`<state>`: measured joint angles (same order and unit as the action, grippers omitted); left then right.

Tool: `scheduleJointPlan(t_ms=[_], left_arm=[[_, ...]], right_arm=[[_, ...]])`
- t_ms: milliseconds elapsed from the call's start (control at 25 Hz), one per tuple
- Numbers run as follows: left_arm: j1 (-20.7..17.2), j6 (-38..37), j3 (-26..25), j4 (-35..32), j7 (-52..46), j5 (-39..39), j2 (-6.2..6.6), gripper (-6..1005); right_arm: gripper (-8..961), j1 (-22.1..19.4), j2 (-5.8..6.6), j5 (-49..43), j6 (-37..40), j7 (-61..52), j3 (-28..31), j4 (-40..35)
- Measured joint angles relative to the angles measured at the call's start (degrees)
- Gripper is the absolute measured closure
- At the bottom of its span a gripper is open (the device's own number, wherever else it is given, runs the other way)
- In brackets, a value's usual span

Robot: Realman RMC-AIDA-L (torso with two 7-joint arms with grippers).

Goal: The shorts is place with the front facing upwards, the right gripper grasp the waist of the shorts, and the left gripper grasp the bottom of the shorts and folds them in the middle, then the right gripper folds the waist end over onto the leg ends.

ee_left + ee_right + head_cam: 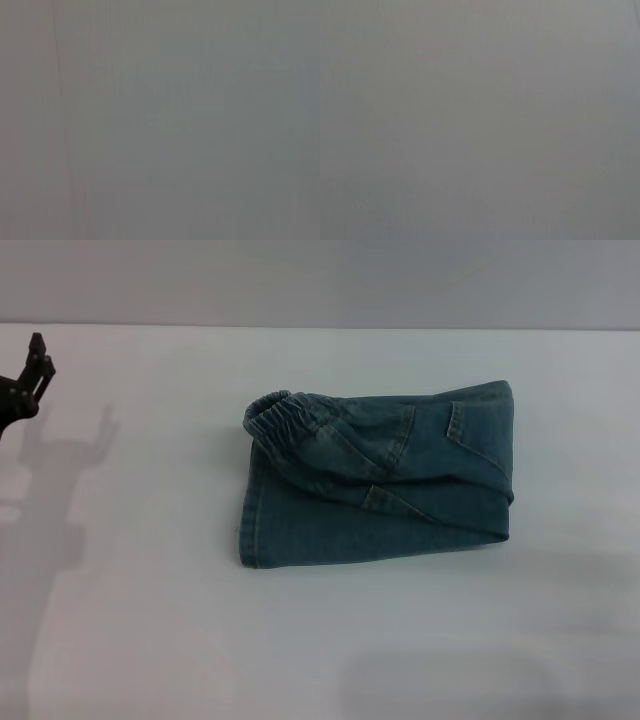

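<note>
Wide white desk (150,640), bare on every side of the cloth. At centre, folded into a compact bundle: the shorts (380,475), gathered waistband on top toward the left. Far off at the left edge, well apart: left pincer (36,358), fingers open. Right pincer out of sight.

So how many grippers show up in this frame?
1: the left gripper at the table's far left edge, away from the folded shorts. The right one is out of view.

The head camera looks forward and down on the table (150,640). Both wrist cameras show only blank grey, sharing nothing identifiable.
</note>
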<state>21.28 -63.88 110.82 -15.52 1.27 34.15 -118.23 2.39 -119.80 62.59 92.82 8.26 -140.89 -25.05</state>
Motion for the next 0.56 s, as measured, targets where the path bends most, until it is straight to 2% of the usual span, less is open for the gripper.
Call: scheduleJointPlan(t_ms=[560], left_arm=[[0.54, 1.83, -0.08, -0.05, 0.21, 0.41, -0.15, 142]], right_arm=[[255, 0.47, 0.00, 0.00, -0.56, 0.00, 0.00, 0.31]])
